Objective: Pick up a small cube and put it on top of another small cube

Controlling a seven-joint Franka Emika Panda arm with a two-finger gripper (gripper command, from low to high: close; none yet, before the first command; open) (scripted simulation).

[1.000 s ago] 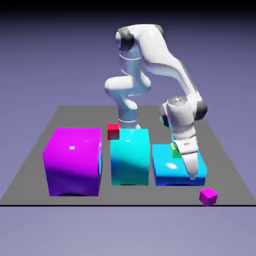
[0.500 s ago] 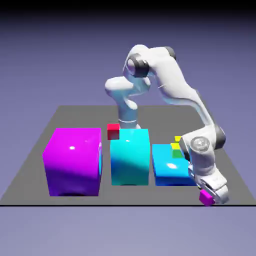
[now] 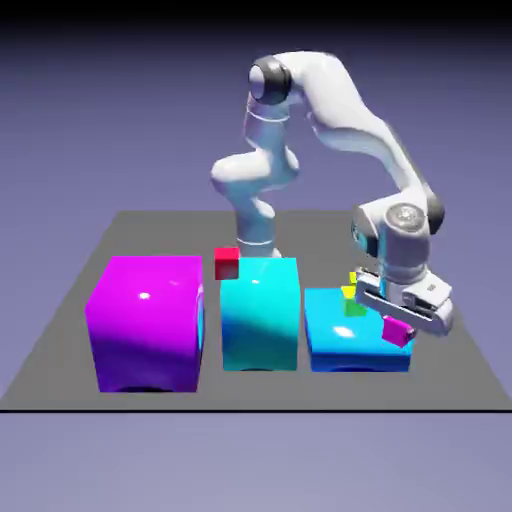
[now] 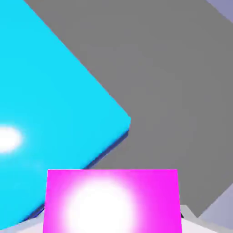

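The jaws of the gripper [image 3: 412, 328] are closed on the small magenta cube [image 3: 397, 331], parted only by its width; it sits between the fingertips, off the table [image 3: 165, 235]. Just beside them, toward the exterior view's left, lies the low blue block [image 3: 345, 345]. A green cube [image 3: 355, 306] with yellow [image 3: 349, 292] by it shows near the jaws, on the same side. Farther that way stands the teal block [image 3: 260, 320], then the red cube [image 3: 227, 263], and farthest off, the big magenta block [image 3: 148, 325].
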